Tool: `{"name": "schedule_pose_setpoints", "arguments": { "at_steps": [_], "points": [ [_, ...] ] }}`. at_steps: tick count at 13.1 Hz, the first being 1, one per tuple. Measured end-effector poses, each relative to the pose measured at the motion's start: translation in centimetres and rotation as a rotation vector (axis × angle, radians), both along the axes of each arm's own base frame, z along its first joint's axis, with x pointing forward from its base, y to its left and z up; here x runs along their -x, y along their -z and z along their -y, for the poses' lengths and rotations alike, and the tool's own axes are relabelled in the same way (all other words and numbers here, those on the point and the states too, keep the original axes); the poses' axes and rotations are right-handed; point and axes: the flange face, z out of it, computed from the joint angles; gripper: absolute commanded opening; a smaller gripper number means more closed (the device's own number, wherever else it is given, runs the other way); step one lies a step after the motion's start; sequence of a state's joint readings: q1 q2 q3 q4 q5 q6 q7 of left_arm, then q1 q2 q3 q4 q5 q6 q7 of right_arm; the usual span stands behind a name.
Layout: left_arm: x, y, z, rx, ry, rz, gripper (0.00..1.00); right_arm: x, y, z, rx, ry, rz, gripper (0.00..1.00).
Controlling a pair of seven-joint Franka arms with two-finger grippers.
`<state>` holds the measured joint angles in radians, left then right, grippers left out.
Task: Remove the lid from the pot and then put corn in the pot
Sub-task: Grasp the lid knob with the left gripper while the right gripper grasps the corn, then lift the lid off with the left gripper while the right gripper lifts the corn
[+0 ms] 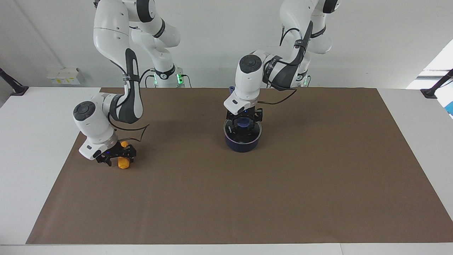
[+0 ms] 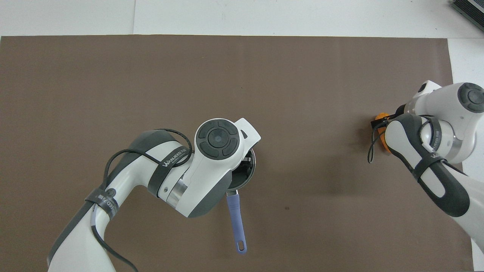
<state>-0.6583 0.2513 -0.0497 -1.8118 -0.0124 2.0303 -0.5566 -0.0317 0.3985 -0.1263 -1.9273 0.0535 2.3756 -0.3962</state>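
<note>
Brown-matted tabletop (image 1: 247,198): left pincer (image 1: 243,119) straddles the lid (image 1: 242,131)'s knob (image 1: 242,123), grip unclear; right pincer (image 1: 116,156), spread, straddles corn (image 1: 123,163) at three o'clock from pot (image 1: 242,144). Centre, then lift straight.

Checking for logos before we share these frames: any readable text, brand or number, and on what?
"WANJEED", then letters too blurred to read: strap on the left arm.
Strap on the right arm: lettering too small to read.
White mark on the lid: too blurred to read.
Nothing else readable.
</note>
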Motion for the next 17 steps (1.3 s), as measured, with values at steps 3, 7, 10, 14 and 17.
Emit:
{"name": "schedule_pose_setpoints", "arguments": {
  "at_steps": [3, 7, 10, 14, 17],
  "points": [
    [-0.1, -0.1, -0.1, -0.004, -0.002, -0.002, 0.0, -0.1, -0.1, -0.2, -0.001, -0.003, -0.001, 0.0],
    [-0.5, -2.2, 0.0, -0.005, -0.005, -0.003, 0.0, -0.3, -0.4, -0.2, 0.0, -0.004, 0.006, 0.0],
    [-1.8, -5.3, -0.8, -0.001, -0.027, 0.01, 0.0, -0.7, -1.0, -0.2, 0.0, -0.003, 0.018, 0.0],
    [-5.0, -7.9, -5.9, 0.011, -0.12, 0.032, 0.0, -2.1, -6.1, -1.1, -0.003, 0.026, 0.11, 0.0],
    [-7.4, -9.0, -11.1, 0.009, -0.161, 0.031, 0.0, -1.5, -12.0, -3.2, -0.024, 0.039, 0.114, 0.0]
  ]
}}
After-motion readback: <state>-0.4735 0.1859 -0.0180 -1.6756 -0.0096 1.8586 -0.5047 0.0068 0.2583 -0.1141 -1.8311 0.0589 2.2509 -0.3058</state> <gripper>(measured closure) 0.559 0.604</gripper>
